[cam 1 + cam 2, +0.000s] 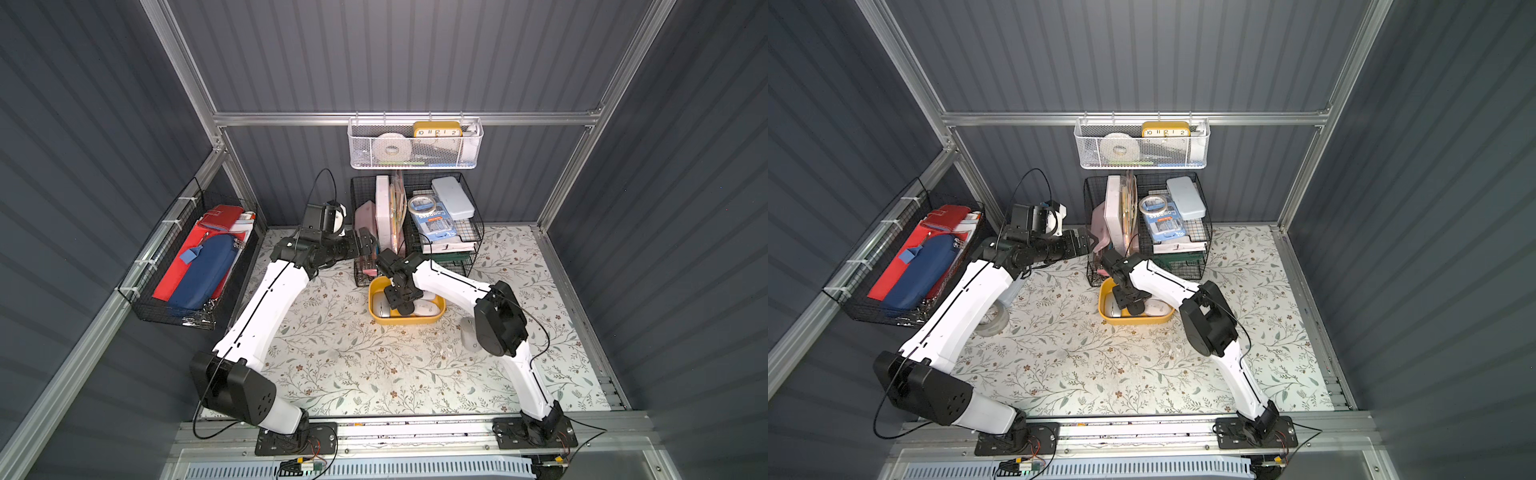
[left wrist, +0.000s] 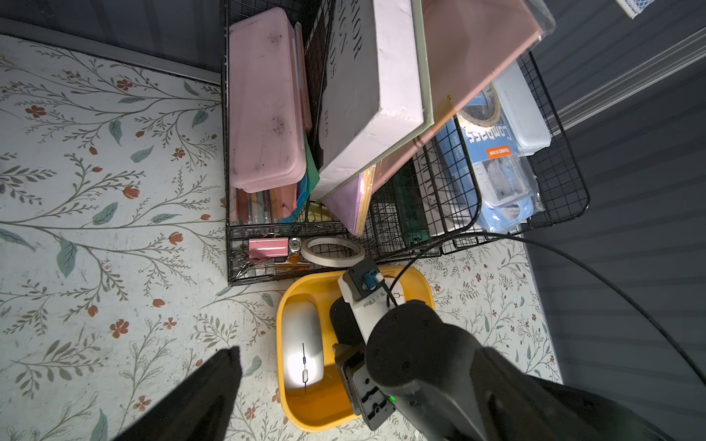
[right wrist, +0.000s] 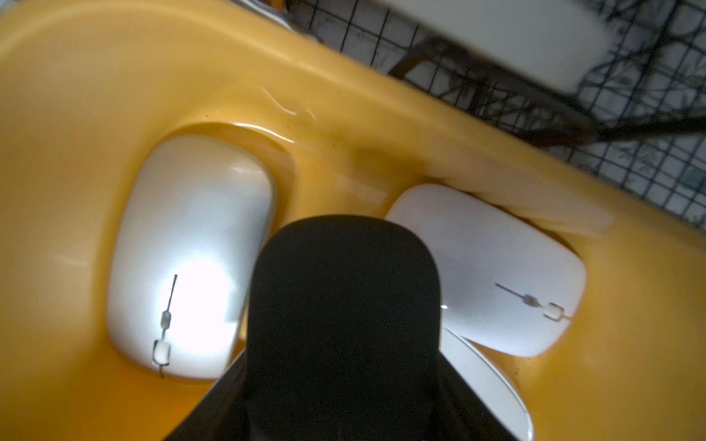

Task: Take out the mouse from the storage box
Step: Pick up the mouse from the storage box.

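The mustard-yellow storage box [image 1: 415, 321] [image 1: 1142, 321] sits on the floral table in front of the black wire baskets. My right gripper [image 1: 403, 305] [image 1: 1133, 305] reaches down into it and is shut on a black mouse [image 3: 344, 298] [image 2: 344, 324], with its dark fingers flanking the mouse's sides. A silver mouse [image 3: 191, 248] [image 2: 301, 343] lies on one side of it in the box [image 3: 76, 114]. On the other side lies a white mouse [image 3: 496, 267], on top of another white one. My left gripper [image 1: 368, 245] hovers open beside the wire baskets, both fingers [image 2: 206, 397] showing.
Black wire baskets [image 1: 457, 232] full of books and cases stand right behind the box. A white mesh basket [image 1: 415, 145] hangs above them. A grey mouse [image 1: 468, 332] lies on the table under my right arm's elbow. A tape roll [image 1: 994, 320] lies under the left arm.
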{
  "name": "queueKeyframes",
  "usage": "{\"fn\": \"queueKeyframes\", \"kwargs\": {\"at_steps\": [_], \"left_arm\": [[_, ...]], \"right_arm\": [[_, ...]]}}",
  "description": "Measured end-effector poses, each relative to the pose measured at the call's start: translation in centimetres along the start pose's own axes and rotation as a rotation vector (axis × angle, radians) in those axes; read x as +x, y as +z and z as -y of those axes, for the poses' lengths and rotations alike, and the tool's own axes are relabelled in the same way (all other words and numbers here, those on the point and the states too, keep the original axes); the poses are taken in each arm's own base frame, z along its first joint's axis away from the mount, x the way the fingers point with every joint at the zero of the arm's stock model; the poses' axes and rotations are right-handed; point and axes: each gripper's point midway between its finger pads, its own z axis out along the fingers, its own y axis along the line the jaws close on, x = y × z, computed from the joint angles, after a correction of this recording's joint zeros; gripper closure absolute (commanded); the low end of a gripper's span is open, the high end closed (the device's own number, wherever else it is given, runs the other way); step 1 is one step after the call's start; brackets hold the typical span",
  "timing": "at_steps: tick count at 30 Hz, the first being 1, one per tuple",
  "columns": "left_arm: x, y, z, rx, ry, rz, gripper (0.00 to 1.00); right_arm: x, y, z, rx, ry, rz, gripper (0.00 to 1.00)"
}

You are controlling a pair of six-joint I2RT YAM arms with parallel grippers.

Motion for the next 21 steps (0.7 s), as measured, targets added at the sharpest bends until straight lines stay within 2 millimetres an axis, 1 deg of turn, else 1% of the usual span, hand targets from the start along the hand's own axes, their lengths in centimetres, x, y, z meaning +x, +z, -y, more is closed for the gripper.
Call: {"fn": "queueKeyframes", "kwargs": {"at_steps": [7, 15, 21], "left_arm": [[0.0, 0.0, 0.0, 0.000, 0.000, 0.000, 0.01], [0.0, 0.0, 0.0, 0.001, 0.000, 0.000, 0.01], [0.0, 0.0, 0.0, 0.002, 0.000, 0.000, 0.01]], "right_arm": [[-0.2, -0.7, 0.2, 0.004, -0.005, 0.014, 0.50], [-0.5, -2.8, 1.1, 0.027, -0.014, 0.055, 0.50], [-0.6, -3.1, 1.5, 0.044, -0.017, 0.061, 0.50]]}}
